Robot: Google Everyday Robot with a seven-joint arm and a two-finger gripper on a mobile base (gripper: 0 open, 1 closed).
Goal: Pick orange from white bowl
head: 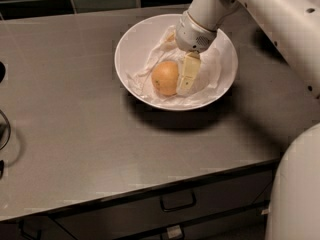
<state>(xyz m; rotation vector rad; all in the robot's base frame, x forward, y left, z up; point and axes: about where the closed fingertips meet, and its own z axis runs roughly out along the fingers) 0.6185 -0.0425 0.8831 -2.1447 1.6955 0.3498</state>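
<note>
The grey counter (75, 129) is shown left of and below the gripper (186, 80); the white bowl (126, 46) stands on it, around the gripper; crumpled paper (144, 78) lines the bowl; the orange (165, 77) lies on the paper just left of the gripper, apparently touching it; the gripper is spread; the arm (270, 14) is seen above and to its right.

Dull yellow-orange orange (164, 77); glossy white bowl (131, 49); grey desk (75, 109); cream gripper (184, 84) in bowl, right of orange.
</note>
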